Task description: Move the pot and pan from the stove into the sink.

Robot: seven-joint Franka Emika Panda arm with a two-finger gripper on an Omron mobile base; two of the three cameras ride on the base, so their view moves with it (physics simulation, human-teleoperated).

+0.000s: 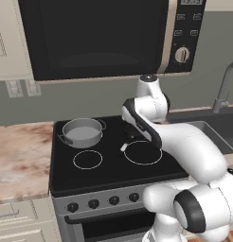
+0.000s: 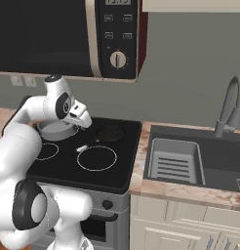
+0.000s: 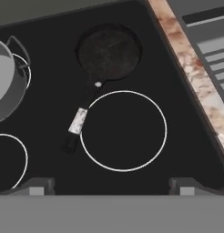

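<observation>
We are hovering the gripper (image 3: 111,186), fingers spread and empty, over the stove (image 3: 132,182); we should be lowering onto the pan (image 3: 109,50) handle, aligned across it.

microwave (image 1: 94,38) above, black, dial at right | slotted rack (image 2: 173,161) light grey | wall outlets (image 1: 22,88)

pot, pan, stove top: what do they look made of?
Pot: looks like brushed grey metal, dull even sheen, pale inside.
Pan: probably cast iron or dark coated metal; matte black, mottled grainy face. Its handle has a light speckled section that I can't identify.
Stove: top looks like smooth black glass with printed white rings; front reads as steel in the left base view.
</observation>
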